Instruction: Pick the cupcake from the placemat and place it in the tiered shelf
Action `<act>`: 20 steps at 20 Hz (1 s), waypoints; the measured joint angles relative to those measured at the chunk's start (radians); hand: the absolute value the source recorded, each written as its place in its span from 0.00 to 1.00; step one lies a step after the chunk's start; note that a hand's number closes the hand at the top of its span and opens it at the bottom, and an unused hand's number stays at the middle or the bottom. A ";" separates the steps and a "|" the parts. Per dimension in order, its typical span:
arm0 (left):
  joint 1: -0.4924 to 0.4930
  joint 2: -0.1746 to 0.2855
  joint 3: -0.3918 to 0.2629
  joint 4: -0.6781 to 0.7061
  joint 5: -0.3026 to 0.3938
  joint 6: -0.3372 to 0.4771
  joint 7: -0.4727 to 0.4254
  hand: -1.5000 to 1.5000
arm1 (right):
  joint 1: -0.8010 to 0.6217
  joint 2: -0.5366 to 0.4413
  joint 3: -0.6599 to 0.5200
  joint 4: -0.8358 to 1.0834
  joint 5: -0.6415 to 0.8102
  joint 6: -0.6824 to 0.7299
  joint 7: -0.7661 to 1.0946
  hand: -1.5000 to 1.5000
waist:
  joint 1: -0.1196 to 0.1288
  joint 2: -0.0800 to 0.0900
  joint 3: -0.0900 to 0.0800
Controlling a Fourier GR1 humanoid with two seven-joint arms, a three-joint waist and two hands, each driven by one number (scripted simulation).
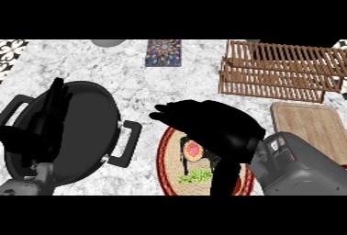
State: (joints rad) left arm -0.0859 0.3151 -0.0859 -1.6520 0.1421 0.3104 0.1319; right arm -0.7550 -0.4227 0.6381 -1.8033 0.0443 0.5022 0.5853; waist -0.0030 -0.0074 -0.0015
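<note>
The cupcake (194,150), with a pink top in a pale orange wrapper, stands on the oval woven placemat (166,158) with a red rim at the lower centre. My right hand (213,123) hangs over the placemat's upper part, fingers stretched out to the left and relaxed, holding nothing. The cupcake shows just below its palm, partly hidden. The wooden tiered shelf (278,71) stands at the back right, well apart from the hand. My left hand (47,114) rests open at the left with its fingers up.
A large black pan (88,128) with side handles lies at the left, under the left hand. A green leafy item (196,176) sits on the placemat's near part. A wooden cutting board (308,121) lies at the right, a patterned square (164,52) at the back.
</note>
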 measured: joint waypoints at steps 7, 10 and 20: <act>-0.007 -0.015 0.014 0.009 -0.006 -0.015 -0.002 0.50 | 0.029 0.085 0.124 -0.015 0.199 0.007 0.143 0.00 | 0.004 0.005 0.001; -0.007 -0.023 0.015 0.011 -0.016 -0.016 -0.006 0.50 | 0.024 0.104 0.167 0.002 0.276 0.034 0.189 0.00 | 0.006 0.005 0.001; 0.012 -0.043 0.034 -0.029 -0.039 -0.044 0.016 0.50 | 0.125 0.127 0.143 0.101 0.495 0.062 0.091 0.00 | 0.007 0.007 0.002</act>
State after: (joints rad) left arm -0.0741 0.2722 -0.0515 -1.6814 0.1029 0.2665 0.1478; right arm -0.6301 -0.2960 0.7809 -1.7026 0.5394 0.5642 0.6767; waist 0.0038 -0.0005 0.0001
